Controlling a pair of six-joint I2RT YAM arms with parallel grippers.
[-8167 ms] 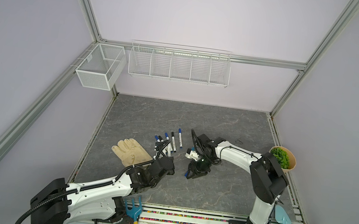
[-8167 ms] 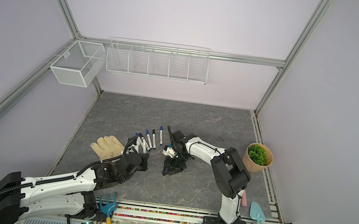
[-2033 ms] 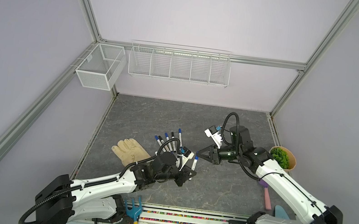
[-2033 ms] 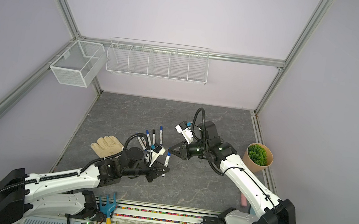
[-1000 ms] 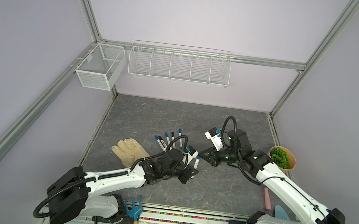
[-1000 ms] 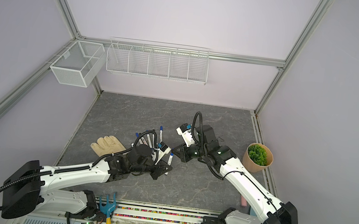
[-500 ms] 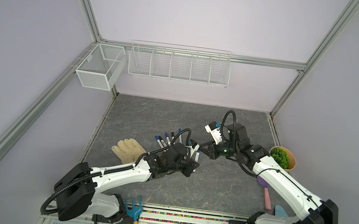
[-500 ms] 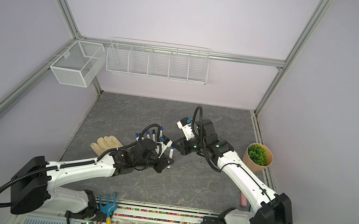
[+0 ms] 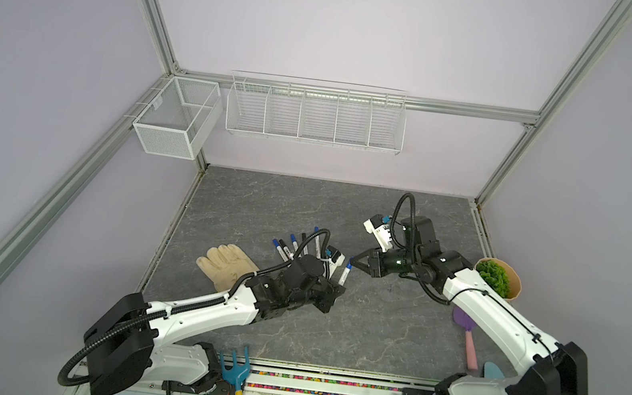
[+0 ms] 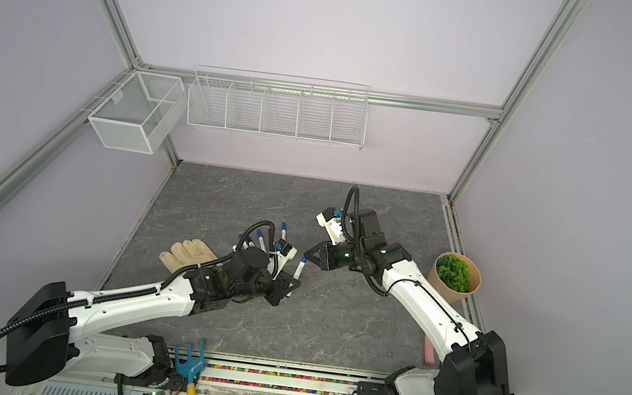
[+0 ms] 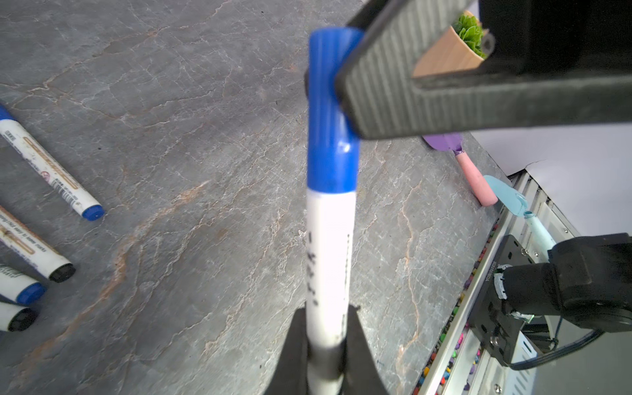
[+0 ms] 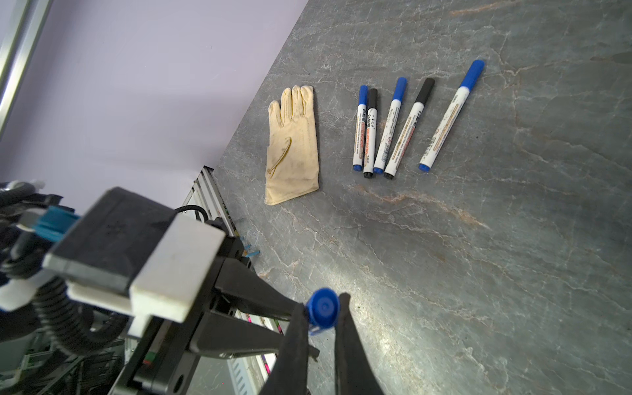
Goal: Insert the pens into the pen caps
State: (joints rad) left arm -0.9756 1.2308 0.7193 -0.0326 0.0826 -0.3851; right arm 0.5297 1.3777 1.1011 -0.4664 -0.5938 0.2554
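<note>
A white pen is held off the table with my left gripper shut on its lower barrel. A blue pen cap sits on the pen's far end. My right gripper is shut on that cap, which shows end-on between its fingers. In both top views the two grippers meet mid-table, left gripper below, right gripper at the pen's upper tip. Several capped pens lie side by side on the table, also in a top view.
A cream glove lies left of the pens. At the right edge stand a potted plant and a purple trowel with a pink handle. A blue garden fork lies on the front rail. Wire baskets hang on the back wall.
The left arm has reached farther out with the pen. The right gripper has moved towards the back wall, and its tips meet the pen's upper end.
</note>
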